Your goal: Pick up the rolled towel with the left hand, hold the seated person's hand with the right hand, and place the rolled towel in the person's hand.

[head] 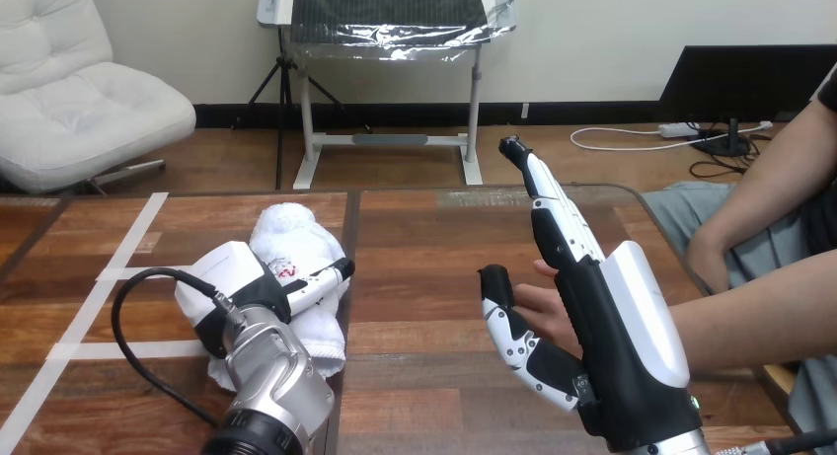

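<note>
Touching rolled towel [296, 233] (print [284, 269] unreadable), left hand [232, 289], right hand [632, 317] upright

One wooden table [434, 258], and on it just one rolled towel [296, 243]. Robot hands, two of them: one left hand [247, 292], one right hand [612, 317]. Over at the side I count one person's hand [543, 312] and two forearms [755, 322].

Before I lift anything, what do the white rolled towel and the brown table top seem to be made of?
The white rolled towel looks like soft terry cloth: it has a fuzzy, matte, lumpy surface under the left hand. The brown table top looks like wood planks or a wood-look laminate, with grain lines, seams and a slight sheen. I cannot tell which.
</note>
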Motion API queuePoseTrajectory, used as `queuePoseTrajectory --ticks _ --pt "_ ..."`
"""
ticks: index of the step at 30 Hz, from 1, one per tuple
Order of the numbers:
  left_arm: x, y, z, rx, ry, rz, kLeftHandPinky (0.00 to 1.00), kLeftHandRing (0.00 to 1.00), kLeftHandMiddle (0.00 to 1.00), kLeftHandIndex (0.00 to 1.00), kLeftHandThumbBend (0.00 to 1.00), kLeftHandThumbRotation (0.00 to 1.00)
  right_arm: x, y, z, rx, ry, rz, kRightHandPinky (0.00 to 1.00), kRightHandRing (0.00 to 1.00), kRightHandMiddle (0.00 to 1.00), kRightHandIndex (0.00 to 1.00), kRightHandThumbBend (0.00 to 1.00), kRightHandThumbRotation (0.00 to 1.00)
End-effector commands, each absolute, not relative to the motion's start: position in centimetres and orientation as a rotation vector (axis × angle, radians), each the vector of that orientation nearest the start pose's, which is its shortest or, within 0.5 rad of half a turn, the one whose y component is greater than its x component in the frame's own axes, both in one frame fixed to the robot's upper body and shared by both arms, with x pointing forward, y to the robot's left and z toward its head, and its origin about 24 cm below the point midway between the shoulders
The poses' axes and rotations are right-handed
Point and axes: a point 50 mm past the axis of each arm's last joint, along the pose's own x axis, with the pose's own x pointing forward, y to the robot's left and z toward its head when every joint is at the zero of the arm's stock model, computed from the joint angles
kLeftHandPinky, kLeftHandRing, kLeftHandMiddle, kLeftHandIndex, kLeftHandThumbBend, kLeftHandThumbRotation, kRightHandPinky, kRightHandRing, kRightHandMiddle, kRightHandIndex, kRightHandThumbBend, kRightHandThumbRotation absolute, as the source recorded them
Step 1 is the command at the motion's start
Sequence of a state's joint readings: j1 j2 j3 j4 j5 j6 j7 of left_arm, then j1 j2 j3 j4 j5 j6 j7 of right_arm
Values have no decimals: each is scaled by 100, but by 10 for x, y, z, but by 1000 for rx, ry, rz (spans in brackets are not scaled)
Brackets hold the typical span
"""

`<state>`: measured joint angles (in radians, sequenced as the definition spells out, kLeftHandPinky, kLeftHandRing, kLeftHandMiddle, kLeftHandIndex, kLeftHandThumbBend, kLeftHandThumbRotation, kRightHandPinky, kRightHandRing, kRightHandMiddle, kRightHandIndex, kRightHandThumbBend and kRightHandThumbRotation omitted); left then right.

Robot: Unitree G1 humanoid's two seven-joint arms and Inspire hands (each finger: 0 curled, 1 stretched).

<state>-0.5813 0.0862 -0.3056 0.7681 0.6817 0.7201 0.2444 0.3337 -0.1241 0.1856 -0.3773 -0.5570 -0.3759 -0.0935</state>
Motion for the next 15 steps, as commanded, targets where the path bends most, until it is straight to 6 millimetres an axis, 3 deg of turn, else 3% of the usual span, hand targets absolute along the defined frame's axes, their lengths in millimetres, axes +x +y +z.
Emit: queuePoseTrajectory --ticks 1,9,12,15 --pt "341 142 23 1248 534 179 58 68 79 90 98 93 180 -121 103 -584 -535 127 100 100 100 100 0 0" --pt "342 142 22 1330 569 156 51 61 72 87 96 95 180 -122 103 -585 -532 129 100 100 100 100 0 0" --pt "342 141 22 1338 573 153 48 59 70 83 94 91 180 -122 103 -583 -530 128 100 100 100 100 0 0" --pt "342 141 21 1356 578 146 40 50 60 79 90 81 180 -122 103 -583 -528 127 100 100 100 100 0 0"
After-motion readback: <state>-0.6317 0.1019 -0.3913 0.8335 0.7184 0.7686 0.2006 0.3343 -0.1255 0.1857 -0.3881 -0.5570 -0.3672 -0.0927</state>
